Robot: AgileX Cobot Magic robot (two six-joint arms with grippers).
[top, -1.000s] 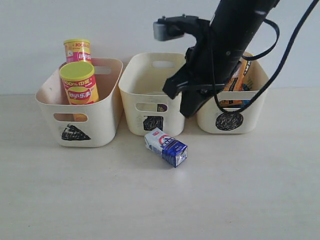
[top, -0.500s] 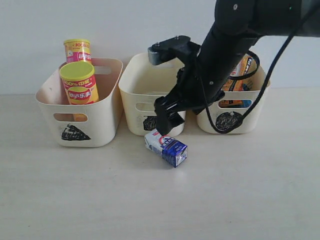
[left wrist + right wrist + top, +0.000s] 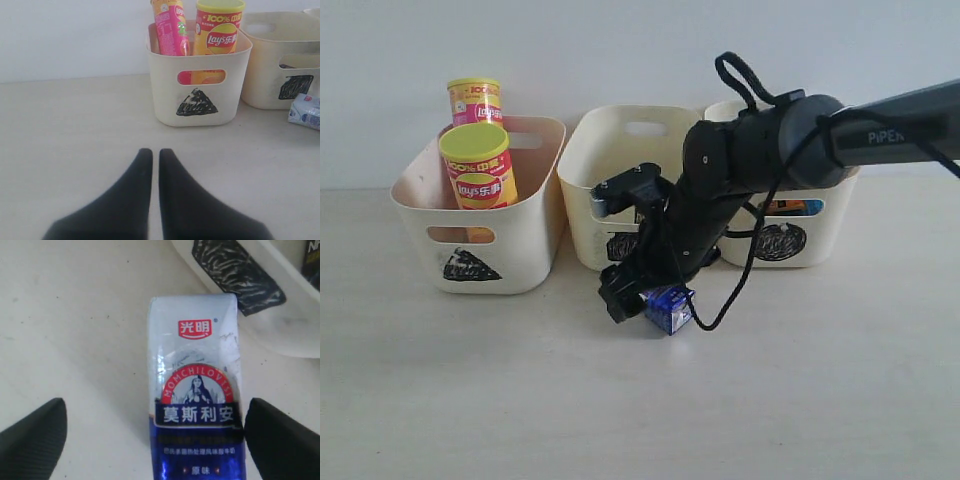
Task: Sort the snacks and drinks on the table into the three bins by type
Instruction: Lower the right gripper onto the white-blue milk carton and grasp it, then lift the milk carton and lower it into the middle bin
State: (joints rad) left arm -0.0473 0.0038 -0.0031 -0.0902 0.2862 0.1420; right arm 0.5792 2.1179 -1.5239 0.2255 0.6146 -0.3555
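The blue and white yogurt carton [image 3: 197, 405] lies flat on the table [image 3: 470, 380] in front of the square-marked bin [image 3: 620, 165]. My right gripper [image 3: 155, 440] is open and low over it, with one finger on each side. One finger touches the carton's edge and the other stands well clear. In the exterior view that gripper [image 3: 638, 295] covers most of the carton [image 3: 672, 308]. The pink tube [image 3: 475, 100] and orange-yellow tube [image 3: 478, 165] stand in the triangle-marked bin [image 3: 470, 240]. My left gripper [image 3: 155, 152] is shut and empty, hovering over bare table.
The circle-marked bin [image 3: 780, 242] stands at the right behind my right arm. Orange and blue packets show through its handle slot [image 3: 790, 207]. The three bins form a row along the back wall. The dark purple carton is hidden.
My right arm has come down from above the bins to the table. Its open gripper now straddles the blue and white carton. The carton has not moved.
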